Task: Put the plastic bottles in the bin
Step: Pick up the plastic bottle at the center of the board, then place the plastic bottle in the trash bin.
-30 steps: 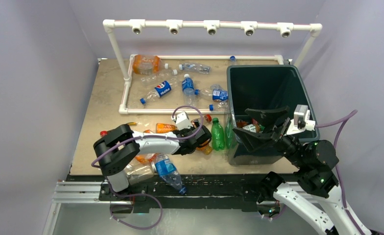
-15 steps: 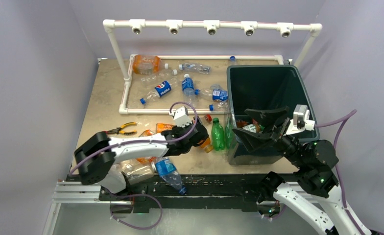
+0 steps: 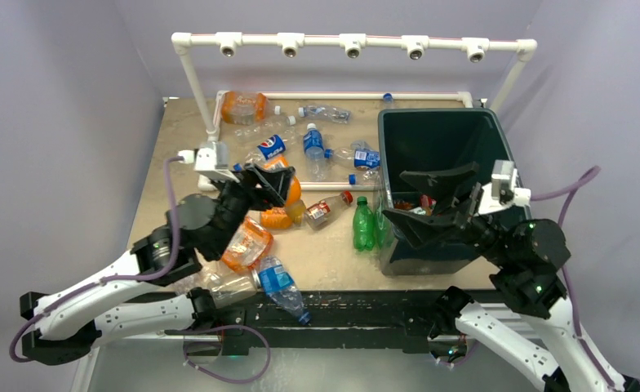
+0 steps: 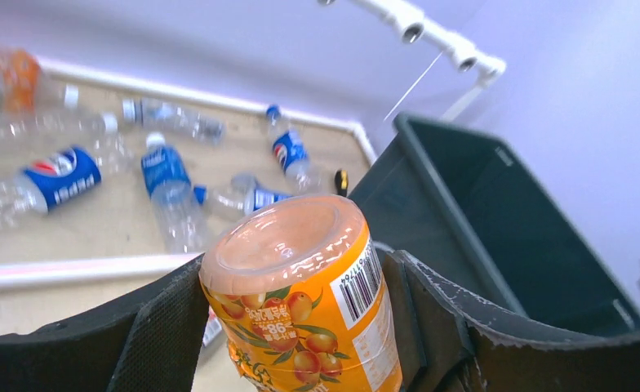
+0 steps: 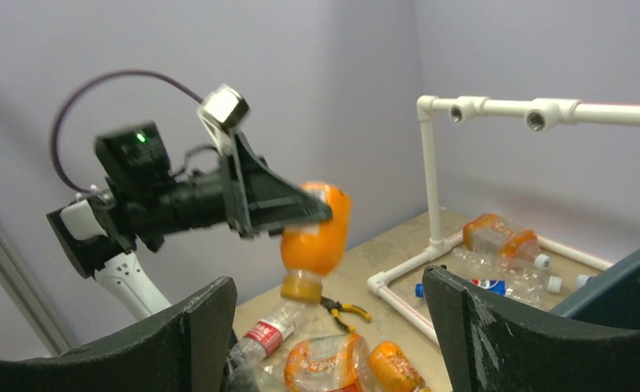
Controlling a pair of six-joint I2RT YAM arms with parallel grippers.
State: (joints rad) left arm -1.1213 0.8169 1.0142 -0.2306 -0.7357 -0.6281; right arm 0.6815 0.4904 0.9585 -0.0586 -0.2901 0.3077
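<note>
Left gripper (image 3: 269, 186) holds one orange bottle (image 3: 291, 191) by its sides. The bottle hangs cap down in the air, over the middle of the table (image 3: 170, 147). Right gripper (image 3: 428, 202) is spread wide with nothing in it, over the near end of the bin (image 3: 439, 113).

About seven bottles lie inside the white pipe frame (image 3: 333, 186) at the far side. One is a fat orange bottle (image 3: 243, 107), four have blue labels and the others are clear.

Nearer to me I count seven more:
- one green bottle (image 3: 363, 224) just left of the bin
- two red-label bottles (image 3: 326, 211)
- one small orange bottle (image 3: 274, 219)
- one squashed orange bottle (image 3: 246, 245)
- one clear bottle (image 3: 228, 286)
- one blue-label bottle (image 3: 277, 279)

The bin sits at the right. A few bottles lie in its near end, but the right gripper hides them, so I cannot count them.

The blue-label bottle's cap pokes out to the near edge of the table. Bare table shows at the far left, and also between the green bottle and the near edge.
</note>
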